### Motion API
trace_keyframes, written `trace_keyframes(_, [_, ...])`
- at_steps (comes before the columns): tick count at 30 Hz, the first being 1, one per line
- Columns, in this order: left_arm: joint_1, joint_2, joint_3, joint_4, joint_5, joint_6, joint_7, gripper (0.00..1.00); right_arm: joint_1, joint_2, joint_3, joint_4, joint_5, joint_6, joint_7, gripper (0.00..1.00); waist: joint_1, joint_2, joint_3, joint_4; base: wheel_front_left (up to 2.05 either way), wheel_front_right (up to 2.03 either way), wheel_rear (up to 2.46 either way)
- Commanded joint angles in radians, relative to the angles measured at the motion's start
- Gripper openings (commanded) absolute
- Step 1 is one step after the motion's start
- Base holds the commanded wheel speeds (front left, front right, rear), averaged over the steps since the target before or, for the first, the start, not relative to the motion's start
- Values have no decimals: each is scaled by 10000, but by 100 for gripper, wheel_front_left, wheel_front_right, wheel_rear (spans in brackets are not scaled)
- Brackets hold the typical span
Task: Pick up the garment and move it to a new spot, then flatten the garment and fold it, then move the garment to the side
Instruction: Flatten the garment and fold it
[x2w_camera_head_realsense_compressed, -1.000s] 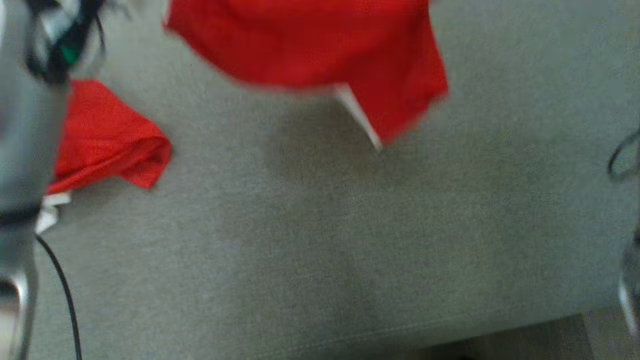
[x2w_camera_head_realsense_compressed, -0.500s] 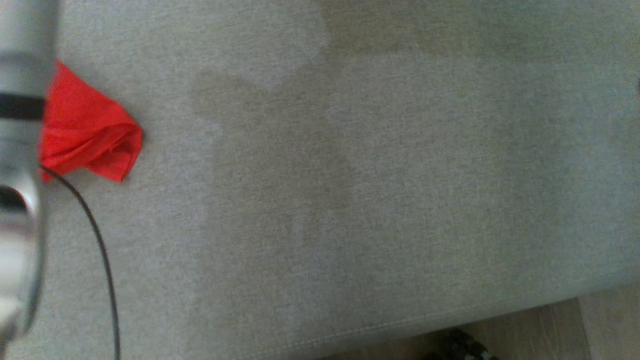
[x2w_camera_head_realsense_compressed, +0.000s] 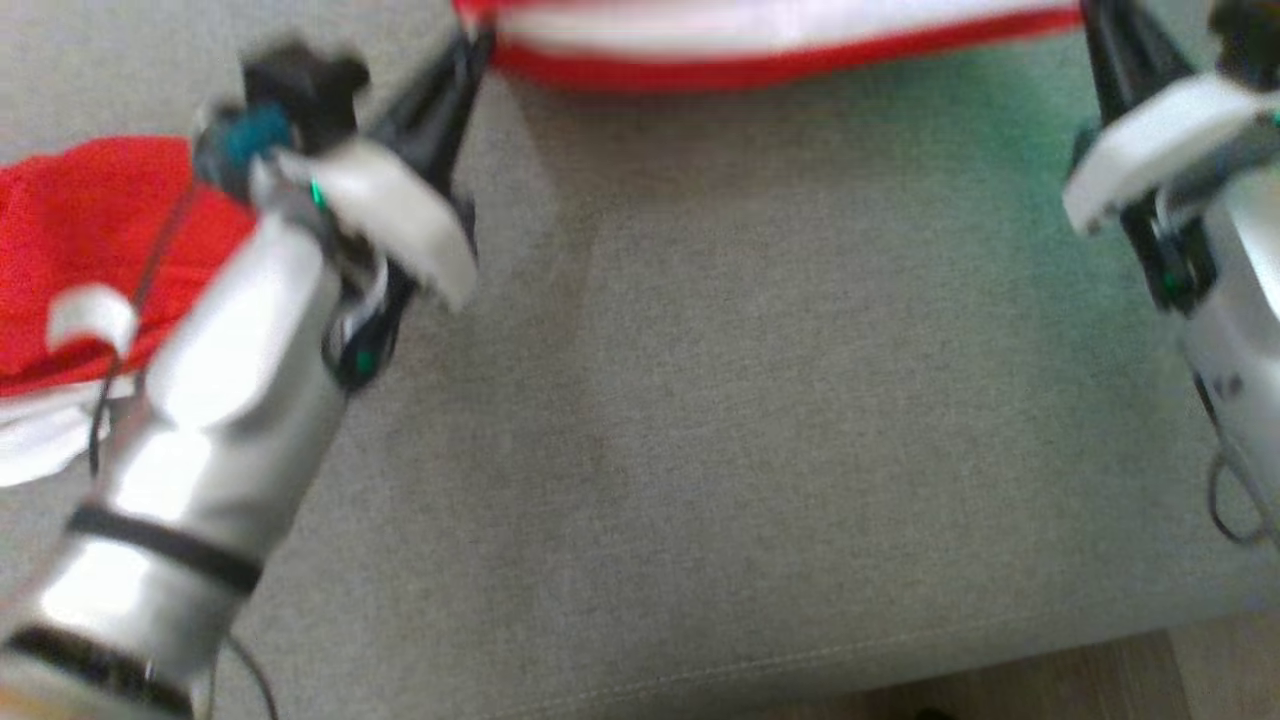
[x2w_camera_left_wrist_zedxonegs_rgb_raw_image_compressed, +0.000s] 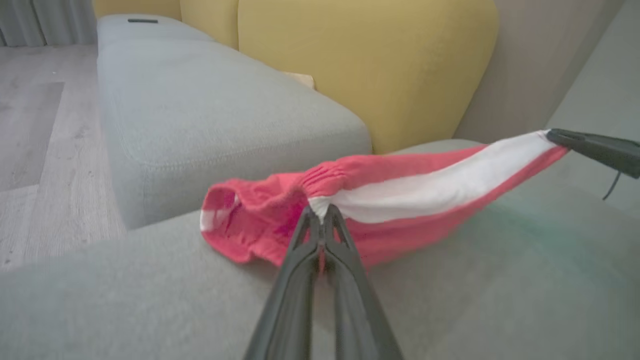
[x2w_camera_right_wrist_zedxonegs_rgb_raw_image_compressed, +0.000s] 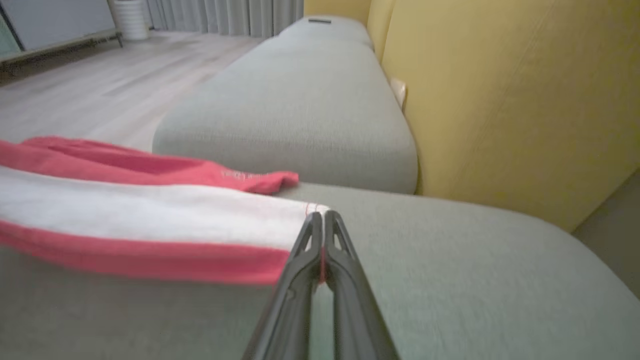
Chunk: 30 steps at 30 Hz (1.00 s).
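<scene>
The garment (x2w_camera_head_realsense_compressed: 780, 40) is red with a broad white band. It is pulled into a taut strip between my two grippers along the top of the head view. My left gripper (x2w_camera_head_realsense_compressed: 475, 45) is shut on its gathered end (x2w_camera_left_wrist_zedxonegs_rgb_raw_image_compressed: 320, 200), just above the grey sofa seat (x2w_camera_head_realsense_compressed: 760, 400). My right gripper (x2w_camera_head_realsense_compressed: 1095, 15) is shut on the other corner, where the white band (x2w_camera_right_wrist_zedxonegs_rgb_raw_image_compressed: 150, 215) ends. The left wrist view also takes in the right gripper (x2w_camera_left_wrist_zedxonegs_rgb_raw_image_compressed: 555, 134) pinching that far corner. More red and white cloth (x2w_camera_head_realsense_compressed: 80, 240) lies bunched on the seat behind my left arm.
Yellow back cushions (x2w_camera_left_wrist_zedxonegs_rgb_raw_image_compressed: 380, 65) rise behind the seat. A second grey seat cushion (x2w_camera_right_wrist_zedxonegs_rgb_raw_image_compressed: 300, 110) adjoins it. The seat's front edge and wooden floor (x2w_camera_head_realsense_compressed: 1000, 690) run along the bottom of the head view. A thin black cable (x2w_camera_head_realsense_compressed: 1225, 500) hangs by my right forearm.
The head camera has barely shifted. Both grippers have come into the head view with the garment stretched between them; half a second ago that view held a red bunch and my left forearm.
</scene>
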Motion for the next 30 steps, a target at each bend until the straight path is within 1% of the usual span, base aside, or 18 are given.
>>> trace_keyframes(1, [6,496,215,-395,116,13,-119,0,221,-287,238,-372,213,-9,45,0,1,0,-269,46,0,0,0])
trace_keyframes(5, [1338,930,-320,-993,444,12,-120,0,1122,-1193,1220,-986,1055,-9,416,0,1,0,-787,127,0,0,0])
trace_keyframes(8, [2097,1192,-627,-1340,670,12,-121,0,1681,-1707,1773,-1474,1577,-9,795,0,1,0,-1143,140,0,0,0])
trace_keyframes(9, [2530,1297,-706,-1529,787,12,-121,0,2017,-2036,2079,-1780,1816,-9,1051,0,1,0,-1400,147,0,0,0])
trace_keyframes(15, [3590,1336,-697,-1978,1129,12,-121,0,3058,-2927,2568,-2653,2391,-9,1715,0,1,0,-2075,122,0,0,0])
trace_keyframes(18, [4091,1311,-645,-2222,1297,28,-121,0,3644,-3325,2565,-3191,2569,-9,1947,0,1,0,-2361,54,0,0,0])
trace_keyframes(22, [4822,1263,-493,-2629,1344,89,-121,0,4562,-3862,2244,-3969,2820,-9,2278,0,1,0,-2716,-54,0,0,0])
trace_keyframes(27, [5628,1255,-476,-3255,1413,186,-122,0,5958,-4469,1511,-5135,2976,-9,2848,0,1,0,-2930,-158,0,0,0])
trace_keyframes(30, [5950,1279,-556,-3596,1419,242,-122,0,6764,-4700,844,-5905,2905,-9,3138,0,1,0,-2968,-155,0,0,0])
